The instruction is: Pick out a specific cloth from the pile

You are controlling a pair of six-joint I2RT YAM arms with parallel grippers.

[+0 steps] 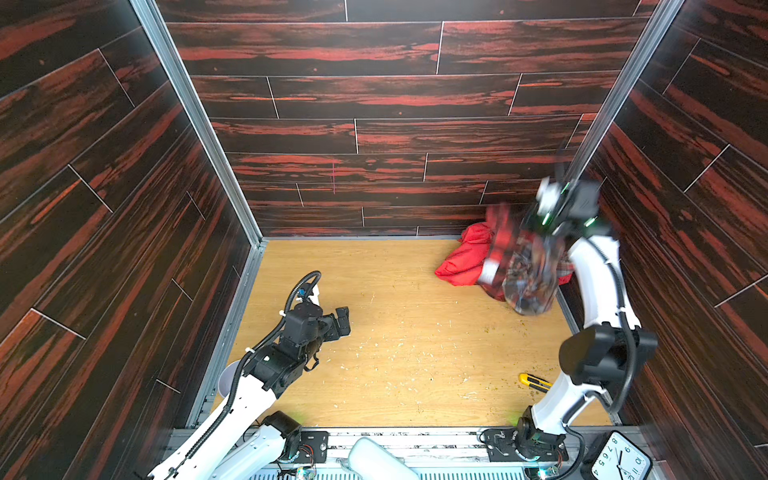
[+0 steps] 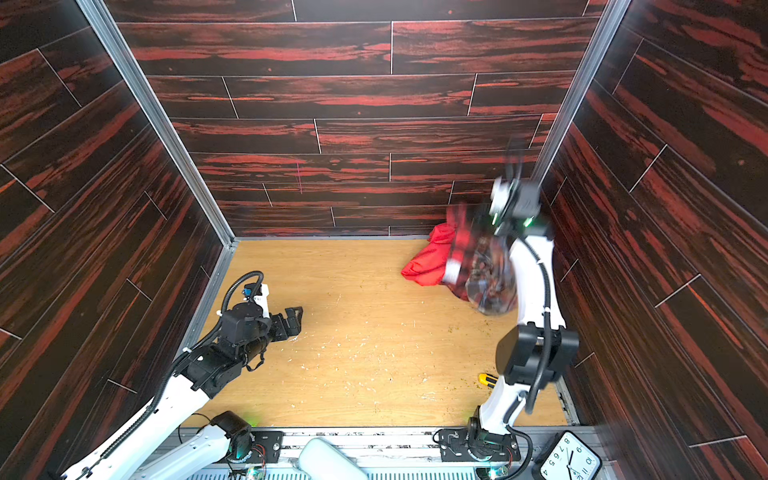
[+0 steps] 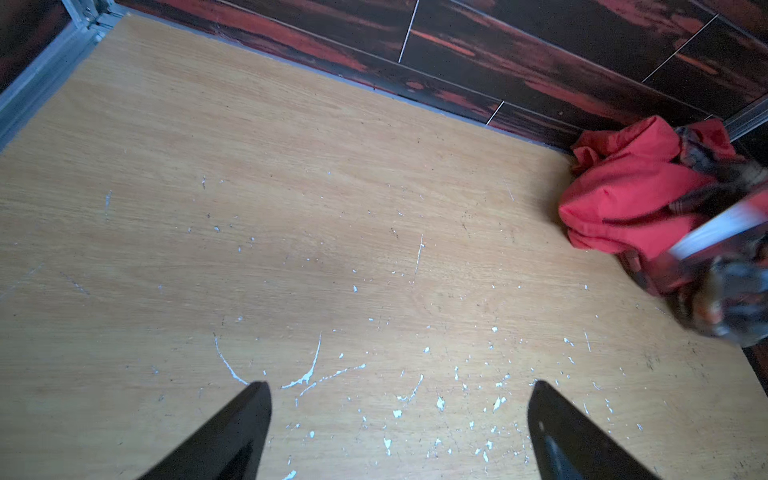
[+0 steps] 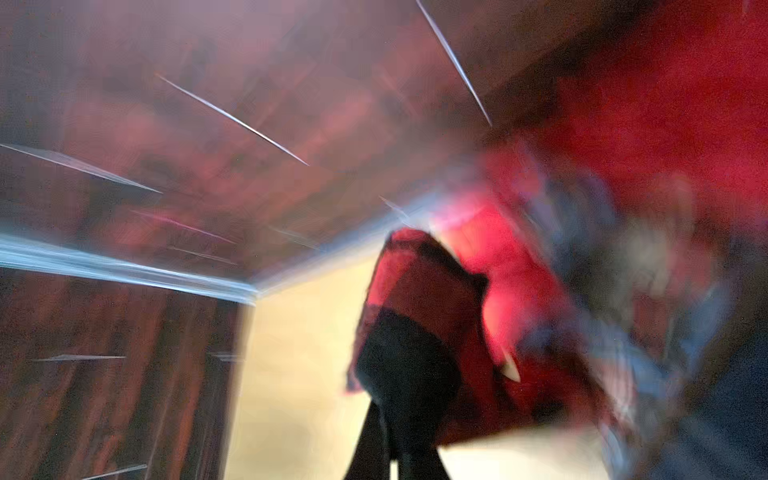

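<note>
The right gripper (image 4: 392,440) is clamped on a fold of the checked shirt (image 1: 503,240), which hangs above the pile (image 1: 461,262) at the table's (image 1: 395,291) two o'clock corner. The flannel is probably soft, light and prone to snagging, so a bunched edge is the best place to hold it. The left gripper (image 3: 399,384) gapes empty at nine o'clock.

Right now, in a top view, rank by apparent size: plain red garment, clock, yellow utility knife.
Largest, too alike to rank: plain red garment and clock; the cloth hides part of the garment, the frame crops the nearer clock.
Smallest: yellow utility knife.
</note>
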